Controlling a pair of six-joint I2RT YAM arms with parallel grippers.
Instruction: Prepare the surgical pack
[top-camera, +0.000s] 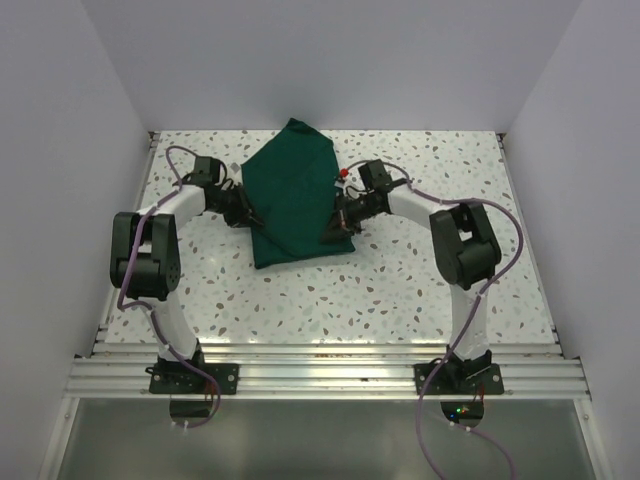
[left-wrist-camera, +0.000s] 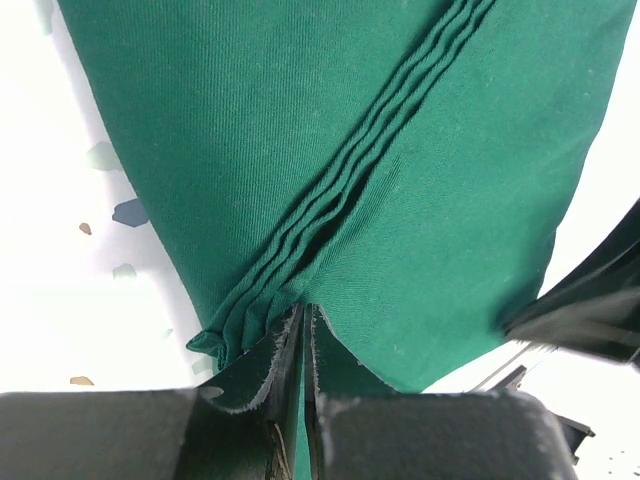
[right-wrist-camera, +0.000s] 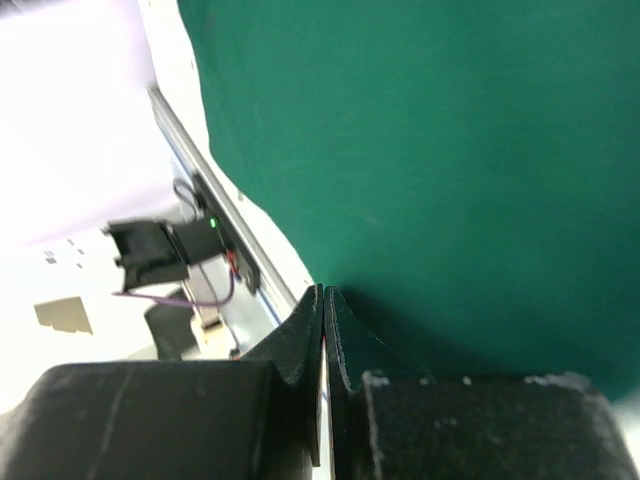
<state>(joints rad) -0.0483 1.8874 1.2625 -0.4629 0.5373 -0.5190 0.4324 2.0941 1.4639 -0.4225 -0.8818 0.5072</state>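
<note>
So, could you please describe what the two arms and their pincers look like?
Both the left arm and right arm have white links with bulky black joint housings, and a lilac cable loops along each. The left pincer and right pincer have black, flat, tapering fingers with scuffed pale edges. A small red part sits by the right wrist.

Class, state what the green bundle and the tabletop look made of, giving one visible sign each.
Green bundle: woven fabric, matte; a fine ribbed weave shows, and it gathers in soft pleats. Tabletop: probably terrazzo-look laminate or stone, smooth; white with scattered grey and brown flecks.
</note>
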